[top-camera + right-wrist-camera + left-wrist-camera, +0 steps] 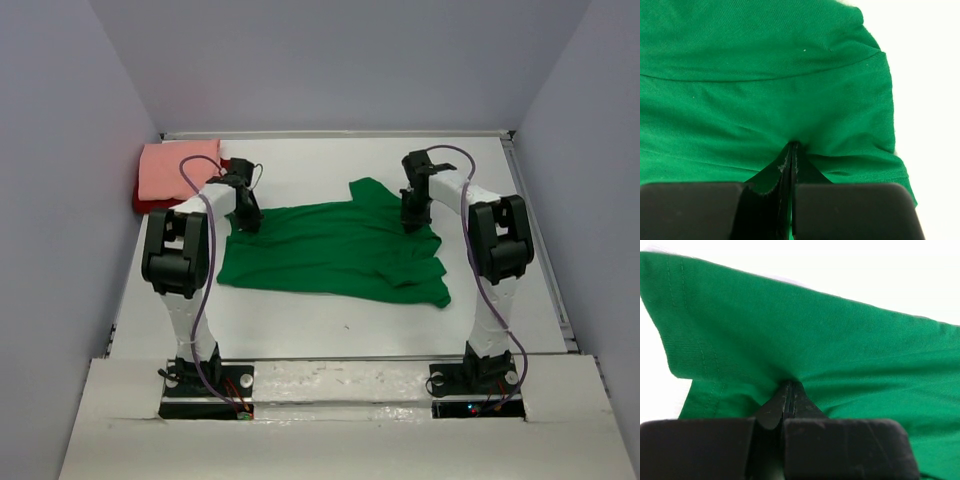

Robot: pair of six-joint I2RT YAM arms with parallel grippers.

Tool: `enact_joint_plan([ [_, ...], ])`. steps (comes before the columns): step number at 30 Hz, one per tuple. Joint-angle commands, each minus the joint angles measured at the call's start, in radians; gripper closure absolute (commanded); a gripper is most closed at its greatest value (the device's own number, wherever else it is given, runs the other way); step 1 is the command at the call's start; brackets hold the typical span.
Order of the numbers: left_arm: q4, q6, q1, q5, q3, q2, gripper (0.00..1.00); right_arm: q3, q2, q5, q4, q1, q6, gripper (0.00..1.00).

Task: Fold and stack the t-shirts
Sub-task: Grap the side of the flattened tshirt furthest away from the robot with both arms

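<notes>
**Two-arm fold of a t-shirt: top view and both wrist views.**

**Layout.** In the far-left corner of the worktop (pixel 300 330), the salmon-pink t-shirt (pixel 178 170) lies folded on the dark red t-shirt (pixel 148 205), of which only an edge shows. The green t-shirt (pixel 335 250) lies rumpled across the middle of the worktop. One sleeve reaches toward the far edge, and the near-right part is doubled over.

**Jaws.** The left jaws are pinched flat on a small pucker of green cloth close to the hemmed left edge. The right jaws are likewise closed on a pucker of green cloth, beside a seam near the shirt's right side.

**Risks (judged).**
- **Left:** the bite looks shallow and sits near the hem, so a quick lift, or a pull away from the other arm, would probably tug the cloth free.
- **Between the arms:** uneven height or pace would skew the fold line and leave the halves misaligned.
- **Right:** the pinch may take in more than one layer, so the doubled part could be dragged along and bunch up.

**Pose.** The left arm (pixel 178 250) rises from its base at the near edge with the elbow raised and the forearm reaching toward the far side. Its wrist points down at the shirt's far-left corner. The right arm (pixel 497 240) mirrors this pose — its wrist points down on the shirt's far-right part. Both pairs of jaws sit at cloth level, well apart, with the shirt spanning between them.
</notes>
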Motion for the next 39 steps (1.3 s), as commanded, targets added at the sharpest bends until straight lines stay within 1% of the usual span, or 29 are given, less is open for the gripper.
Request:
enact_joint_plan([
  [1,-0.090,0.045,-0.003,-0.075,0.036,0.062,1.00,0.018,0.089,0.013,-0.064,0.013,-0.014,1.00],
  [5,-0.136,0.068,-0.001,-0.089,0.149,0.144,1.00,0.134,0.132,0.015,-0.104,0.013,-0.024,1.00],
  [8,-0.154,0.061,-0.002,-0.085,0.218,0.155,1.00,0.194,0.153,0.007,-0.134,0.013,-0.029,1.00],
  [9,-0.157,0.061,-0.002,-0.083,0.231,0.153,0.98,0.194,0.156,0.005,-0.139,0.013,-0.032,1.00],
  [10,-0.163,0.054,-0.002,-0.089,0.260,0.149,0.91,0.214,0.156,0.005,-0.148,0.013,-0.034,1.00],
  [12,-0.182,0.043,-0.001,-0.112,0.280,0.121,0.88,0.222,0.147,0.012,-0.153,0.013,-0.034,1.00],
  [13,-0.183,0.035,-0.002,-0.117,0.281,0.104,0.85,0.223,0.141,0.012,-0.154,0.013,-0.034,1.00],
  [16,-0.177,0.019,-0.003,-0.150,0.266,0.031,0.82,0.222,0.123,0.012,-0.150,0.013,-0.032,1.00],
  [17,-0.165,0.017,-0.003,-0.163,0.260,0.003,0.77,0.220,0.121,0.010,-0.147,0.013,-0.032,1.00],
  [18,-0.163,0.020,-0.002,-0.169,0.266,-0.002,0.67,0.226,0.129,0.010,-0.147,0.013,-0.037,1.00],
  [23,-0.216,0.049,0.002,-0.177,0.343,0.052,0.67,0.303,0.175,0.024,-0.188,0.013,-0.043,1.00],
  [26,-0.174,0.045,0.000,-0.181,0.315,-0.022,0.66,0.331,0.146,0.045,-0.191,0.013,-0.051,1.00],
  [28,-0.174,0.043,-0.003,-0.198,0.309,-0.052,0.64,0.349,0.126,0.056,-0.199,0.013,-0.051,1.00],
  [33,-0.191,0.043,-0.032,-0.212,0.251,-0.187,0.63,0.389,0.036,0.087,-0.246,0.032,-0.055,1.00],
  [37,-0.234,0.014,-0.047,-0.137,0.183,-0.261,0.63,0.411,0.008,0.075,-0.274,0.032,-0.055,1.00],
  [39,-0.262,-0.007,-0.078,-0.138,0.150,-0.321,0.63,0.408,0.008,0.056,-0.271,0.032,-0.066,1.00],
])
